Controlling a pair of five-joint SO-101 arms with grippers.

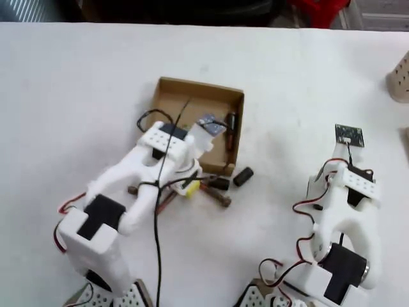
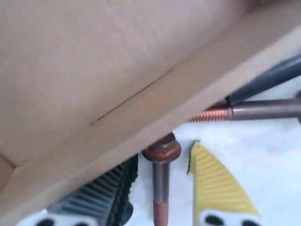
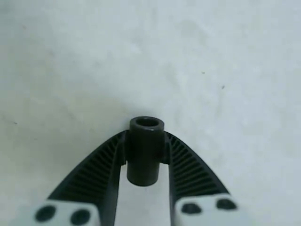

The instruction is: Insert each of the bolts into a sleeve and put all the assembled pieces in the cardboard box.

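Note:
My left gripper (image 2: 163, 157) is open at the outer front wall of the cardboard box (image 2: 141, 108). A copper bolt (image 2: 161, 188) lies between its black finger (image 2: 110, 190) and yellow finger (image 2: 214, 186), hex head toward the box. A second bolt (image 2: 256, 109) with a copper thread lies just past it, beside a dark sleeve (image 2: 275, 75). From above, the box (image 1: 167, 96) holds one dark piece (image 1: 231, 121), and two black sleeves (image 1: 243, 176) lie in front of it. My right gripper (image 3: 146, 141) is shut on an upright black sleeve (image 3: 145, 157) over bare table.
Loose bolts (image 1: 217, 196) lie under the left arm near the box's front corner. The right arm (image 1: 345, 204) stands apart at the right. A beige perforated object (image 1: 400, 80) sits at the right edge of the white table (image 1: 77, 96).

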